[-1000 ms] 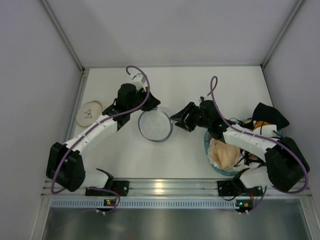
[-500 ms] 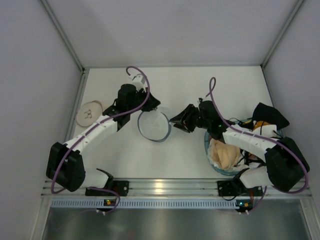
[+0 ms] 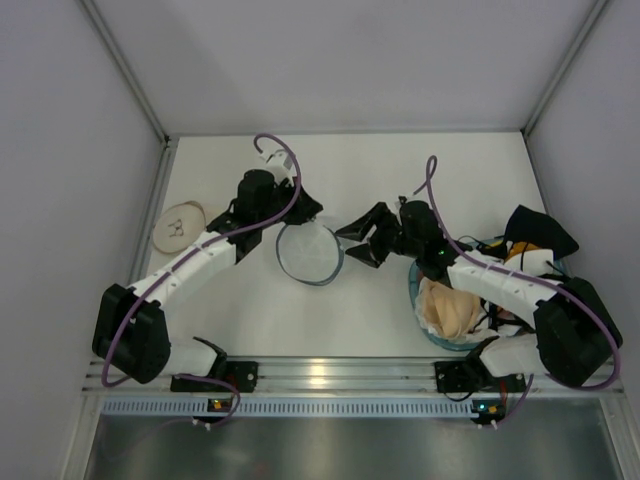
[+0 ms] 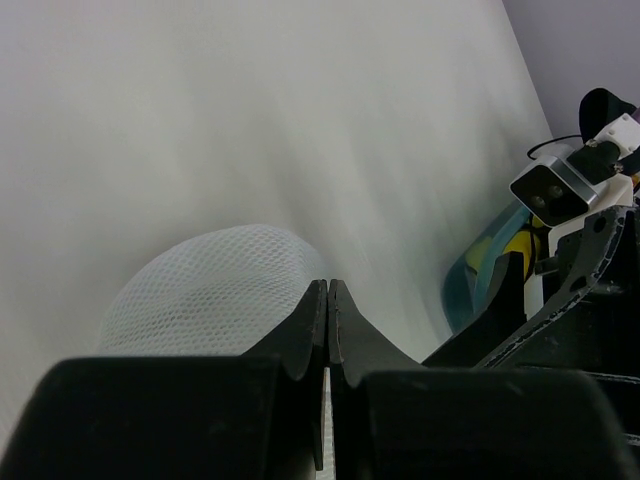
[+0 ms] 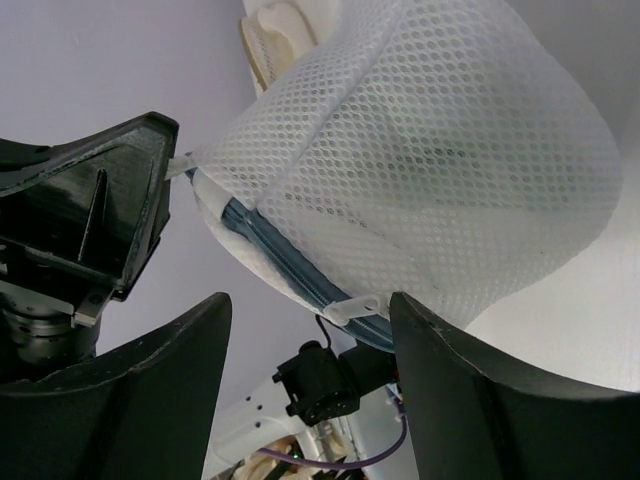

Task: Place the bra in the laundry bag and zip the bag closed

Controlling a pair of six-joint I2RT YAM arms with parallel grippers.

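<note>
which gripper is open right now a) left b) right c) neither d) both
b: the right gripper has its fingers spread wide in front of the laundry bag, while the left gripper has its fingers pinched shut, seemingly on the bag's edge.

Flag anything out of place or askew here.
A black garment hangs out over the blue basket's rim instead of lying inside it, and a round beige piece sits alone near the table's left edge, far from the laundry bag. Nothing looks spilled or torn.
</note>
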